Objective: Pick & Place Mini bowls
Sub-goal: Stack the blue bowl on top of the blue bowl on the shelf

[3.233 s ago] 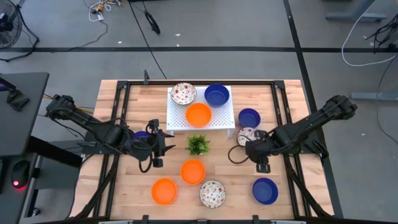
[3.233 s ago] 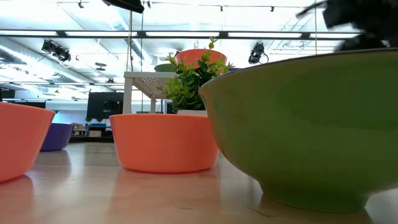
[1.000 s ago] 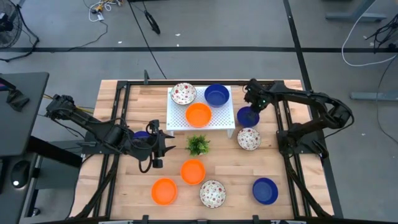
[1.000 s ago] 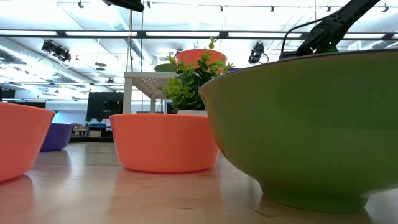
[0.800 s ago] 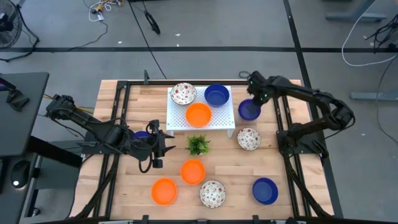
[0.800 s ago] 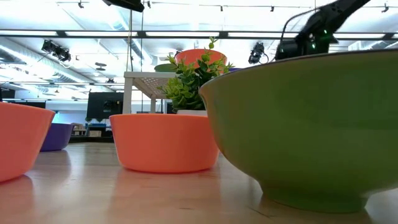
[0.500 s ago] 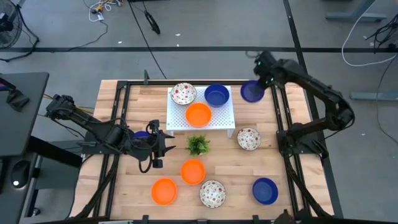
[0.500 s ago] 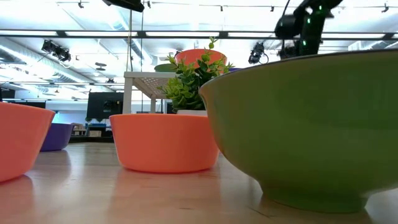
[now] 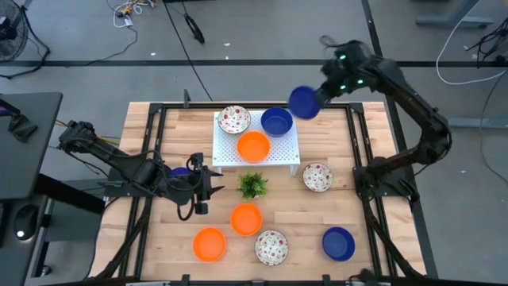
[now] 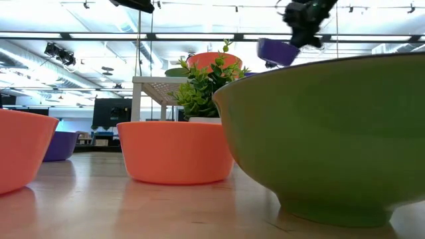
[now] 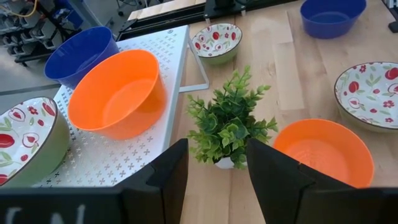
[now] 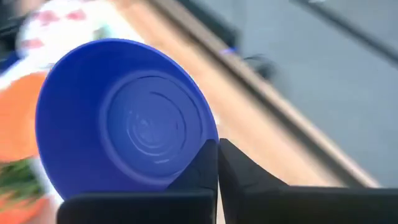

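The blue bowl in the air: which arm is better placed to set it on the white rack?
The right: its gripper is shut on the blue bowl just beside the white rack. The left gripper waits open near the plant.

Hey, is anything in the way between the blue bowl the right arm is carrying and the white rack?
Nothing visible is. The right gripper holds the small blue bowl in the air beside the white perforated rack's far right corner. Another blue bowl fills that corner; bare rack remains nearer the front.
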`<state>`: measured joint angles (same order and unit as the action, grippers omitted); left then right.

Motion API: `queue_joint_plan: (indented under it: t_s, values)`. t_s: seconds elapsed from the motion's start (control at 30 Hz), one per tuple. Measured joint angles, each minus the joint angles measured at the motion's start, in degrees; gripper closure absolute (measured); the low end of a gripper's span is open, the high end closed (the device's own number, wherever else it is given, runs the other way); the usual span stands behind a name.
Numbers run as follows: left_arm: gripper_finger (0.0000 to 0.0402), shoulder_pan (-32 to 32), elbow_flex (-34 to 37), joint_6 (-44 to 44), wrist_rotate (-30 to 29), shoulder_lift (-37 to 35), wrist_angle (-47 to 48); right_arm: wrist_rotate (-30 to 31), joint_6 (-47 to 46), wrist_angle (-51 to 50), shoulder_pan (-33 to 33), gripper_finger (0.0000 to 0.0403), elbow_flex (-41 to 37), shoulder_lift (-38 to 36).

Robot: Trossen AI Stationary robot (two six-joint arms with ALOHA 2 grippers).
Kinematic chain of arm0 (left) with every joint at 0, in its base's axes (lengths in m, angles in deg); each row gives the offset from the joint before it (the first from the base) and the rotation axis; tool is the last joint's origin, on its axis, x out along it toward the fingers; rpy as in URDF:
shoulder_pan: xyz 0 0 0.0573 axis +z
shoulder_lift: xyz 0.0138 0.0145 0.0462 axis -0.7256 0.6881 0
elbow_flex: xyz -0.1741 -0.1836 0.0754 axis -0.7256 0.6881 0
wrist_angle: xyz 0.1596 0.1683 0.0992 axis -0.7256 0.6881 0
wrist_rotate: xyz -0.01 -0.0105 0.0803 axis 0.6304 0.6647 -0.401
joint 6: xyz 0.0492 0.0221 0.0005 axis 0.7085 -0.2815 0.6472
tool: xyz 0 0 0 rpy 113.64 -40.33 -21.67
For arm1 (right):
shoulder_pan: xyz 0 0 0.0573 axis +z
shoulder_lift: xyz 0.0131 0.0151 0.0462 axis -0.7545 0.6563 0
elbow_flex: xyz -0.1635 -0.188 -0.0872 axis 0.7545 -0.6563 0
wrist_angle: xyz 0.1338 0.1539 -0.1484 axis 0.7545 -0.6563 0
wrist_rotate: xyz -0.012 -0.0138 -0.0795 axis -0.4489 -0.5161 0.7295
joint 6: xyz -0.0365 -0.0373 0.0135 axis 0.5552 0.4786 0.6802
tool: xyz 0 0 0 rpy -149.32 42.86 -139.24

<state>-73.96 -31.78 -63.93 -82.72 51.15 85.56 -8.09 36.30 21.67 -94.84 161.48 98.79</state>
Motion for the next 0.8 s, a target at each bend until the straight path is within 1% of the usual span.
queue_joint_plan:
  t_s: [0.1,0.17,0.33,0.47,0.6,0.8]
  values:
    - [0.0234,0.0,0.0,0.0,0.0,0.0,0.0,-5.3,-1.3,3.2,3.4,0.0403,0.0,2.9]
    - [0.0234,0.0,0.0,0.1,-0.1,0.0,0.0,-6.3,-2.2,3.3,5.1,0.0403,1.6,5.5]
    - [0.0234,0.6,0.0,0.2,0.0,0.0,0.0,-5.8,-2.6,1.0,8.6,0.0403,8.9,12.7]
    - [0.0234,1.3,0.0,0.2,0.0,0.0,0.0,-2.5,-2.8,-2.2,9.1,0.0403,14.0,17.6]
    - [0.0234,1.4,0.0,0.2,0.3,0.0,0.0,-2.1,-2.9,-4.1,8.5,0.0403,14.7,20.2]
    - [0.0234,1.4,0.0,-0.1,1.5,0.0,0.0,-1.0,-2.9,-5.1,7.7,0.0403,14.8,22.0]
